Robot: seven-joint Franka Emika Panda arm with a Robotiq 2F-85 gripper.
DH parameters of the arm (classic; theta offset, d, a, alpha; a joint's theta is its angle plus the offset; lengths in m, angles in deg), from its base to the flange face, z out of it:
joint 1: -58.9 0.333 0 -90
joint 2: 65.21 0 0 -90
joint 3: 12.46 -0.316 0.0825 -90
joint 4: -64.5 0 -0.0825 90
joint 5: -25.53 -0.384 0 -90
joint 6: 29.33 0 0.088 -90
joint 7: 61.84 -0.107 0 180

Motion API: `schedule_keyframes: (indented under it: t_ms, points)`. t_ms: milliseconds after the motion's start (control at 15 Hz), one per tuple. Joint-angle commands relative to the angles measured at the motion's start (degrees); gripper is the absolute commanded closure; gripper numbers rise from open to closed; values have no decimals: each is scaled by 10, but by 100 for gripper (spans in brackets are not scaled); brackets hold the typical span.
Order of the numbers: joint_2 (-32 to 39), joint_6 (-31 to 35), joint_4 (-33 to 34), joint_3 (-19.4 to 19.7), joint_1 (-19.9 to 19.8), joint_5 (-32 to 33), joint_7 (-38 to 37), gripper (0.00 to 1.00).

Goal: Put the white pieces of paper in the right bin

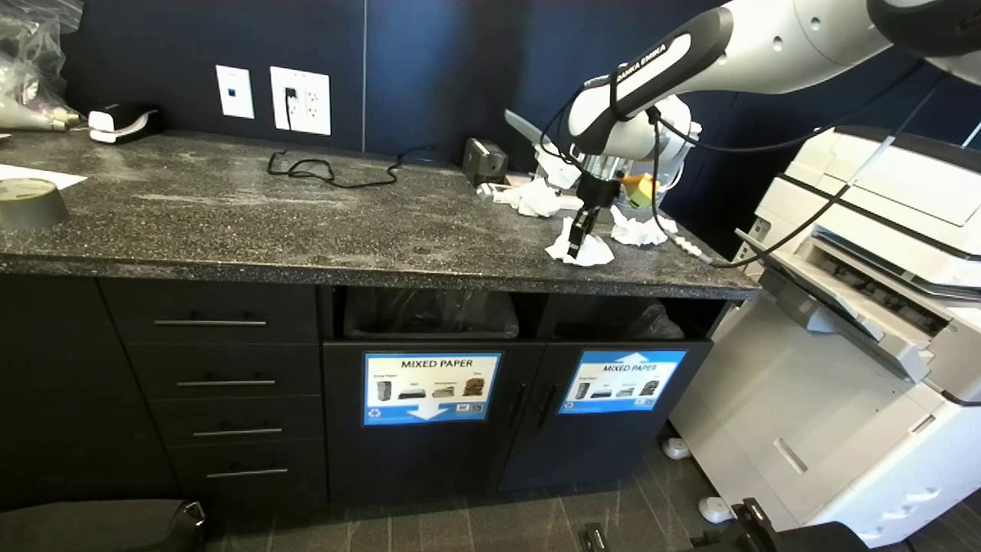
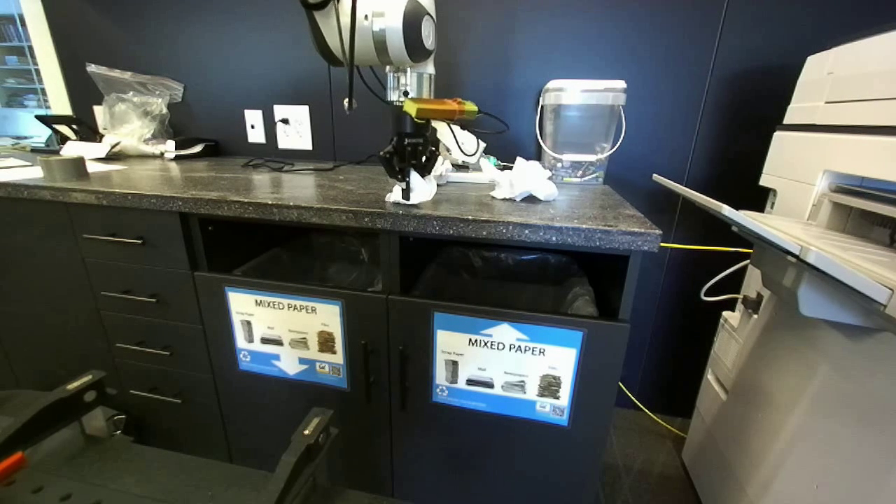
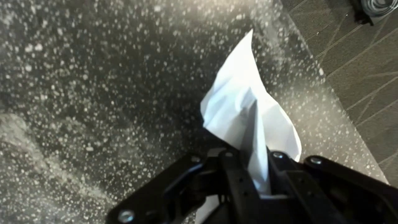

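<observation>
My gripper (image 1: 576, 247) is low over the counter, pointing down, at a crumpled white paper (image 1: 596, 251). In the wrist view the gripper (image 3: 252, 157) has its fingers close together with a fold of the white paper (image 3: 234, 116) pinched between them. In an exterior view the gripper (image 2: 407, 190) and this paper (image 2: 423, 187) are at the counter's surface. A second crumpled paper (image 1: 640, 230) lies to the right, also in an exterior view (image 2: 523, 180). A third white paper (image 1: 535, 198) lies farther back. The right bin (image 2: 504, 280) is under the counter, with a dark liner.
The left bin (image 2: 315, 262) is beside the right one. The counter's front edge (image 2: 518, 227) overhangs both openings. A clear bucket (image 2: 583, 129) stands behind the papers. A printer (image 1: 843, 368) stands to the right. A black cable (image 1: 329, 178) lies on the counter.
</observation>
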Motion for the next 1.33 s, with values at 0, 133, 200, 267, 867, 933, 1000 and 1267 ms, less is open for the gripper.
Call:
schedule_keyframes:
  t_ms: [0, 133, 200, 267, 867, 933, 1000, 1267]
  points:
    - [-65, 48, -109, 19, -3, 16, -42, 86]
    - [-94, 82, -160, 34, -4, 21, -75, 85]
    - [-107, 100, -184, 42, -4, 26, -93, 85]
    - [-120, 111, -201, 50, -12, 26, -106, 85]
    - [-172, 205, -341, 73, -24, 51, -227, 86]
    - [-172, 207, -348, 71, -31, 45, -227, 86]
    - [-166, 226, -363, 72, -23, 54, -248, 86]
    - [-143, 316, -392, 78, -23, 48, -309, 85]
